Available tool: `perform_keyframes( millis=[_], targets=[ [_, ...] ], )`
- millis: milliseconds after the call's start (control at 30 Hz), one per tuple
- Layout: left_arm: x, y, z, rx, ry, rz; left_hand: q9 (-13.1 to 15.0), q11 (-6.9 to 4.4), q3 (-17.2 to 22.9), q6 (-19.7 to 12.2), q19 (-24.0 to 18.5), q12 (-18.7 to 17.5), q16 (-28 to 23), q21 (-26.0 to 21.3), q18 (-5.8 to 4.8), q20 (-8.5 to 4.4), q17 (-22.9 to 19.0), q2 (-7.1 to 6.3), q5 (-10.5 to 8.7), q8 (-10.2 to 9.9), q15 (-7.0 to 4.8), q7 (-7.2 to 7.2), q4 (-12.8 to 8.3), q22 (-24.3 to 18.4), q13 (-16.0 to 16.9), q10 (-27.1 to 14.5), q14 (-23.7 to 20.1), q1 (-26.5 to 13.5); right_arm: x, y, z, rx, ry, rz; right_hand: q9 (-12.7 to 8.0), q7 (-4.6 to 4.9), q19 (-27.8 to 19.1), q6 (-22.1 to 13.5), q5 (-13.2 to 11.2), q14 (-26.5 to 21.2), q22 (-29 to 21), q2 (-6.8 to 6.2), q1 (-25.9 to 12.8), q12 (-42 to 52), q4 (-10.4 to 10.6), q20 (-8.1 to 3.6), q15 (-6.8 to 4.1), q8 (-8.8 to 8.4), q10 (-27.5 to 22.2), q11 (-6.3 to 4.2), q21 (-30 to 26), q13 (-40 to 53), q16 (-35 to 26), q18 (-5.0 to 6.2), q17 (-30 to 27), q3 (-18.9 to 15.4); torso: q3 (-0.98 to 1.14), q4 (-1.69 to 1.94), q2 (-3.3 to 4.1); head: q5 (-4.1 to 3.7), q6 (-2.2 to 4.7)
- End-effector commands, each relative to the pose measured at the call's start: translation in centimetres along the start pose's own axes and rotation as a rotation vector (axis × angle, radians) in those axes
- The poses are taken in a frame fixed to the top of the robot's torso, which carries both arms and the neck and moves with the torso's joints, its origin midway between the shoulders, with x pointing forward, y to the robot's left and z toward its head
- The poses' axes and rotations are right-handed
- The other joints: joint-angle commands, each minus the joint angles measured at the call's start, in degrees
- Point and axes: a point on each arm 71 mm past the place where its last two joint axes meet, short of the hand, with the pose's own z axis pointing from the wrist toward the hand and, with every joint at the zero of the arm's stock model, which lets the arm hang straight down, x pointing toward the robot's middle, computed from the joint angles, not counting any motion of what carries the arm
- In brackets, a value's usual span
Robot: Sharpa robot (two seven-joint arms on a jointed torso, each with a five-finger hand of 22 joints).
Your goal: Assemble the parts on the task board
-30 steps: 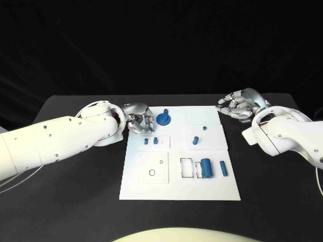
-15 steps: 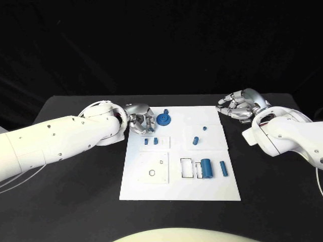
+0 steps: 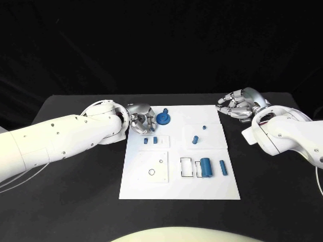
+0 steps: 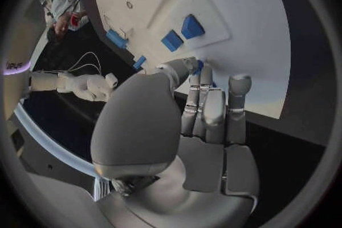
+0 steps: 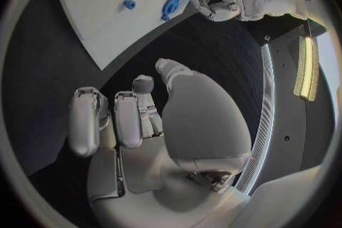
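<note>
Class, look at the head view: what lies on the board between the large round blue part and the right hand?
Head view: bare white board between the round part and right hand.

Matte black worktop (image 3: 74, 201) carrying the flat white rectangular task board (image 3: 179, 189), its surface marked with thin black outlines — a rectangular frame (image 3: 186, 167) and a small oval (image 3: 152, 172). The small plastic parts are all blue: a round knobbed piece (image 3: 164, 119) at the far edge, two short blocks (image 3: 151, 140), two small pegs (image 3: 196, 139) and two cylinders lying on their sides. Glossy white arm casings end in silver metallic hands — the left hand (image 3: 140, 121) and the right hand (image 3: 238, 105) — whose silver fingers (image 4: 203, 108) show darker grey seams.
</note>
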Motion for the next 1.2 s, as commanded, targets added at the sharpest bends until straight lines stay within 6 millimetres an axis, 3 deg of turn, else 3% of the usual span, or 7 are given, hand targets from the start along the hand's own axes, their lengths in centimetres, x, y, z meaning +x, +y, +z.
perform_keyframes(
  millis=[33,733,900,1200],
  targets=[
    [0.3,0.07,0.09,-0.007,0.04,0.003,0.05,0.23,0.26,0.31,-0.08,-0.36,0.36,0.13,-0.47,0.46,-0.02,0.19,-0.15,-0.25,0.05,0.16,-0.02,-0.03,0.06,0.23,0.21,-0.56,0.07,0.1,-0.04,-0.014,0.01,-0.007,-0.05,0.16,-0.2,-0.15,0.12,1.84,9.21,-0.15,0.32,-0.04,-0.03,0.05,-0.39,0.04,0.24,-0.07,-0.39,-0.05,-0.33,0.55,-0.09,0.3,-0.03,0.08,-0.01,-0.03,-0.04],
    [0.49,0.05,0.35,-0.011,0.05,0.006,0.13,0.23,0.55,0.27,-0.26,-0.5,0.39,0.0,-0.42,0.45,-0.01,0.25,-0.17,-0.45,0.03,0.19,-0.41,-0.22,0.05,0.28,0.21,-0.41,0.11,0.15,-0.04,-0.016,0.01,-0.007,-0.05,0.16,-0.2,-0.15,0.12,1.84,9.21,-0.15,0.32,-0.04,-0.03,0.05,-0.39,0.04,0.24,-0.07,-0.39,-0.05,-0.33,0.55,-0.09,0.3,-0.05,0.03,0.02,-0.04,-0.04],
    [0.64,0.1,0.42,-0.016,0.066,0.004,-0.38,1.07,1.27,-2.51,-1.21,-1.93,0.12,-0.66,-0.26,0.87,-1.32,-0.19,-0.36,-3.03,0.69,1.03,-1.03,-1.09,-0.39,-0.89,-0.5,-1.21,0.07,0.11,-0.06,-0.016,0.01,-0.007,-0.05,0.16,-0.2,-0.15,0.12,1.84,9.21,-0.15,0.32,-0.04,-0.03,0.05,-0.39,0.04,0.24,-0.07,-0.39,-0.05,-0.33,0.55,-0.09,0.3,-0.02,0.04,-0.01,0.0,-0.1],
    [0.79,0.12,0.39,-0.018,0.077,-0.001,-0.4,1.13,1.34,-2.59,-1.44,-2.03,-0.01,-0.82,-0.2,0.92,-1.79,-0.18,-0.38,-3.18,0.74,1.07,-1.11,-1.32,-0.42,-0.97,-0.72,-1.23,0.01,0.07,-0.1,-0.016,0.01,-0.007,-0.05,0.16,-0.2,-0.15,0.12,1.84,9.21,-0.15,0.32,-0.04,-0.03,0.05,-0.39,0.04,0.24,-0.07,-0.39,-0.05,-0.33,0.55,-0.09,0.3,-0.07,0.1,-0.05,0.01,-0.07]
  ],
)
